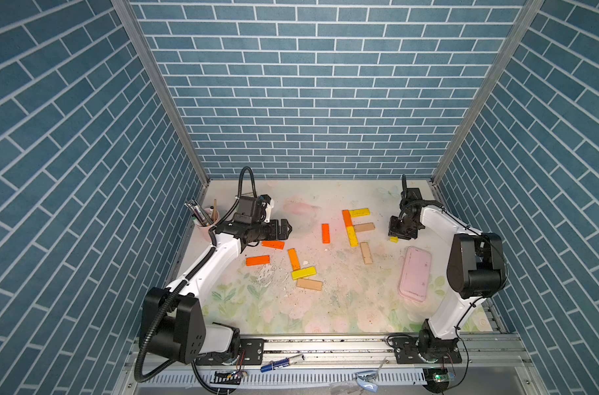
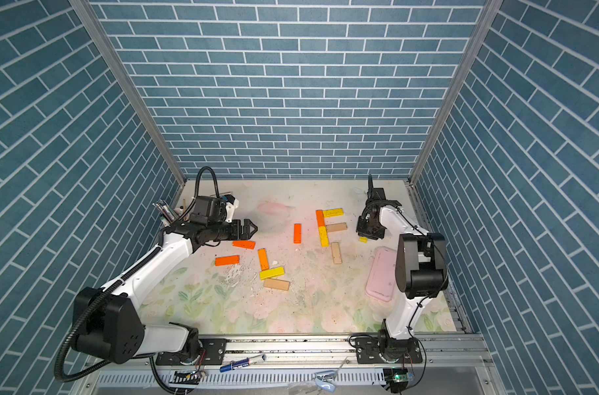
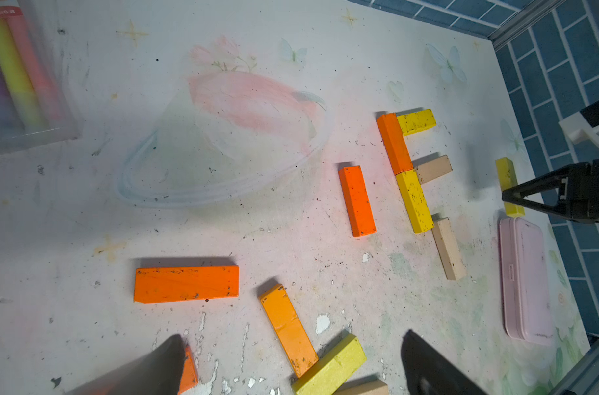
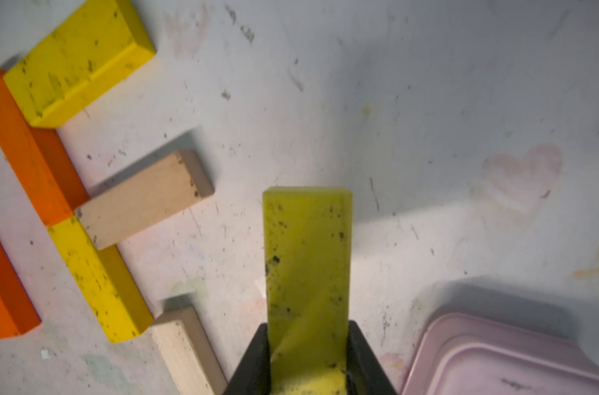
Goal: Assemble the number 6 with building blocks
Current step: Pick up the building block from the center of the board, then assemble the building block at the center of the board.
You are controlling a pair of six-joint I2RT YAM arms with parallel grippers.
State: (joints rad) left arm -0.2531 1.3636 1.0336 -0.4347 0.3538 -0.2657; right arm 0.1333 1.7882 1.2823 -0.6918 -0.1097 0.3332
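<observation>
Firmly, right jaws clamp a dirt-speckled yellow bar (image 4: pixel 306 260); left jaws gape wide.

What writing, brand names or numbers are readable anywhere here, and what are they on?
None reads clearly.
A red label on the chalk pack: white letters, upside down, too blurred.
A blue marker: print too small.
No text visible on the building blocks or the pink tray.

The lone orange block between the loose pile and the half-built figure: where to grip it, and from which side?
Probably mid-length, jaws across the two long sides, coming straight down: the orange block lies down, not on end, with both long sides clear of neighbours.
</observation>
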